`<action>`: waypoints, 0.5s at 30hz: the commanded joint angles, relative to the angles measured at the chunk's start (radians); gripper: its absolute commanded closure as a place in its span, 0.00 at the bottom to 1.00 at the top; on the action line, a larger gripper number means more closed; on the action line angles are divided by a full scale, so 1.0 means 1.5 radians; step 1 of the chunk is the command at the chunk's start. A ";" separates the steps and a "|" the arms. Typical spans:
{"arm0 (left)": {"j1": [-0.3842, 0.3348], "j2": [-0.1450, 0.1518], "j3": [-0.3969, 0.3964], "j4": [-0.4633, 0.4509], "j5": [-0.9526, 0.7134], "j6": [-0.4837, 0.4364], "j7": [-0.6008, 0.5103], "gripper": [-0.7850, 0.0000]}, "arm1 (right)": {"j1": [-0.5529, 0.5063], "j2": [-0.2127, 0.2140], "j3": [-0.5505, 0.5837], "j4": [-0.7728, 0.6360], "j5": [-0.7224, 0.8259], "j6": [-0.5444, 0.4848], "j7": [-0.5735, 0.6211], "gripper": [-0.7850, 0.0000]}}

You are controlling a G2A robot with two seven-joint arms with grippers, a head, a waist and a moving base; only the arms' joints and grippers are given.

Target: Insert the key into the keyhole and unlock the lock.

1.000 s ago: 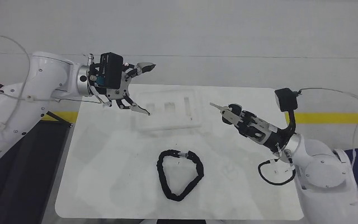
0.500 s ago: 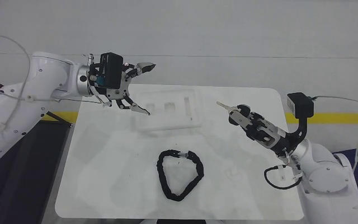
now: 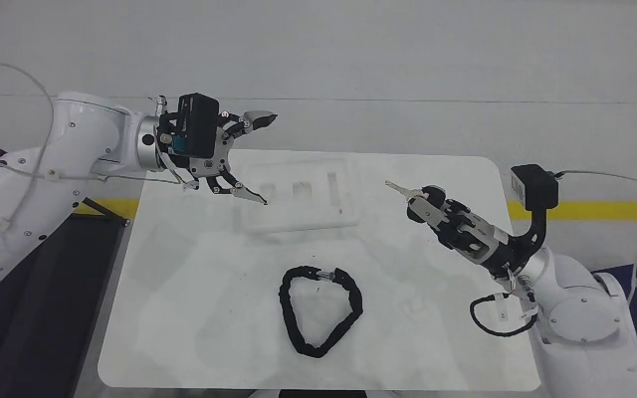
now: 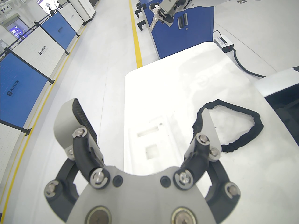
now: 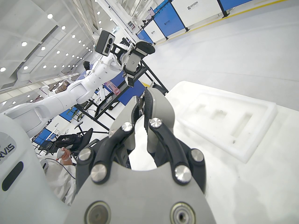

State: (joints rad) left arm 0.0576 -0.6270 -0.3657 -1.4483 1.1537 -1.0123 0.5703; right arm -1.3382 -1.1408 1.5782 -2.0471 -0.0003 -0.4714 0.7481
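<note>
A black fabric-covered chain lock [image 3: 320, 309] lies in a loop on the white table [image 3: 199, 328], its metal ends [image 3: 317, 274] meeting at the far side of the loop. My right gripper [image 3: 416, 200] hovers over the table's right part, shut on a silver key [image 3: 396, 186] that points away from the arm. The left wrist view shows that key [image 4: 154, 21] held well above the table, and the lock [image 4: 234, 127] beyond my own finger. My left gripper [image 3: 261, 159] hangs open above the back left corner, with nothing between its fingers [image 4: 78, 114].
A white foam tray [image 3: 299, 194] with several rectangular recesses sits at the back centre of the table, also seen as the tray [image 5: 230, 120] beside my right gripper [image 5: 142, 102]. The table's front edge lies just past the lock.
A second ago the right arm drew back to the right with the key; it has held still since. The left arm and the lock have not moved.
</note>
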 commanded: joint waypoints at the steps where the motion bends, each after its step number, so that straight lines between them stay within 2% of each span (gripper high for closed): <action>1: 0.002 0.000 0.000 -0.001 -0.001 0.004 -0.003 0.00 | 0.000 0.000 0.000 0.000 0.000 0.000 0.000 1.00; 7: 0.054 -0.004 0.002 -0.035 -0.032 0.035 -0.074 0.00 | 0.000 0.000 0.000 0.000 0.000 0.000 0.000 1.00; 15: 0.130 -0.022 0.022 -0.051 -0.042 0.071 -0.142 0.00 | 0.000 0.000 0.000 0.000 0.000 0.000 0.000 1.00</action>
State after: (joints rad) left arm 0.2391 -0.6559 -0.3356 -1.5244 1.0881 -0.9130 0.3636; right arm -1.3382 -1.1408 1.5782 -2.0471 -0.0003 -0.4714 0.7481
